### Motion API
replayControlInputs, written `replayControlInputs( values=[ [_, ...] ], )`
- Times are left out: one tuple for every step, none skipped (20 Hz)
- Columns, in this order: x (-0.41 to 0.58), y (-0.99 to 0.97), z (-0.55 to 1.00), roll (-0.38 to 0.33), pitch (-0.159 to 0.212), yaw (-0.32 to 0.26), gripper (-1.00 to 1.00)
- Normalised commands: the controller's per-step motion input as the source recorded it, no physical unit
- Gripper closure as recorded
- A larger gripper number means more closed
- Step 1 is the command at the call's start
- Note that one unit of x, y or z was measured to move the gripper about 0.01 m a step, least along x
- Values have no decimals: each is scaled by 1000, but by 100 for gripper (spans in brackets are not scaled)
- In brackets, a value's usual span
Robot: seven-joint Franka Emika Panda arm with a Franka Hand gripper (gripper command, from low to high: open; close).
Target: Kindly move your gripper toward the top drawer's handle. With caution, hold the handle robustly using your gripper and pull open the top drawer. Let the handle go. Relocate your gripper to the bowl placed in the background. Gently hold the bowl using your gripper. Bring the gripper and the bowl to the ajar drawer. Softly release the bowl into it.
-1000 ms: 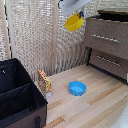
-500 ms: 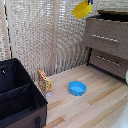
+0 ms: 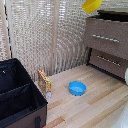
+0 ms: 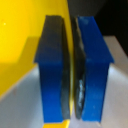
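In the wrist view my gripper [image 4: 73, 70] is shut on the thin rim of the yellow bowl [image 4: 20, 35], pinched between two blue fingers [image 4: 52, 65]. In the exterior view the yellow bowl [image 3: 91, 5] hangs high at the frame's top edge, just left of and above the dark-brown dresser. The gripper and arm holding it are out of that frame. The top drawer [image 3: 107, 36] carries its silver handle [image 3: 105, 38] and looks pulled out, with a dark opening [image 3: 109, 16] above its front.
A blue bowl [image 3: 77, 88] lies on the wooden floor. A black case [image 3: 17, 95] stands at the exterior view's left with a small orange box [image 3: 44, 81] beside it. A lower drawer [image 3: 109, 61] and a white object [image 3: 126, 75] are at the right edge.
The yellow bowl has moved up and toward the exterior view's right, closer to the dresser's top. Nothing else moved.
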Motion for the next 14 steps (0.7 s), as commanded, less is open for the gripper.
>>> replayControlInputs(
  values=[
    [-257,-1000,269,111,95,-1,100],
    [-266,-1000,274,112,97,-1,100],
    [-283,-994,294,118,105,-2,100],
    [-309,-960,320,132,118,-2,100],
    [-311,-909,369,151,125,-6,100],
    [-289,-854,443,173,119,-8,100],
    [-249,-794,509,195,91,-11,100],
    [-200,-697,431,208,46,0,100],
    [-140,-520,143,134,32,0,100],
    [-86,-371,74,101,2,4,100],
    [-103,-269,0,62,0,7,-100],
    [-109,-54,0,0,0,18,-100],
    [-109,-3,0,0,0,17,-100],
    [-74,0,0,0,0,5,-100]
  ],
)
